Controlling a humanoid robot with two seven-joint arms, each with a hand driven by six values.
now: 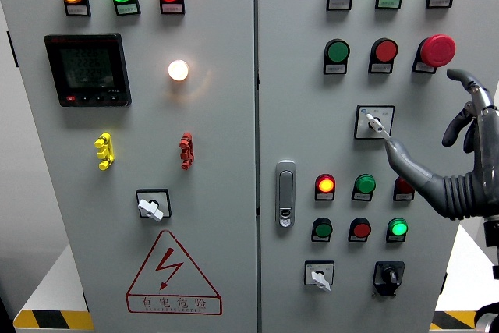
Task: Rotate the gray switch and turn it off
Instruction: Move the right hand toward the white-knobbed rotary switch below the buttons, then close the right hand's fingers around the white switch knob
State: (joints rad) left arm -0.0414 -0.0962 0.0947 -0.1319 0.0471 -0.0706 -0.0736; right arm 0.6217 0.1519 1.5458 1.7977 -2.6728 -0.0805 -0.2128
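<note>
The gray rotary switch (375, 122) sits on a white square plate in the middle of the right cabinet door, its small handle pointing down and to the right. My right hand (425, 115) comes in from the right edge, fingers spread and holding nothing. Its thumb tip (390, 146) reaches up to the lower end of the switch handle and looks to be touching it. The other fingers (466, 79) curl loosely near the red mushroom button (437, 50). My left hand is out of view.
Two more gray switches (151, 207) (319, 276) and a black one (388, 274) sit lower on the doors. Lit and unlit lamps and buttons surround the switch. A door latch (286, 193) stands left of it. A meter (86, 69) is on the left door.
</note>
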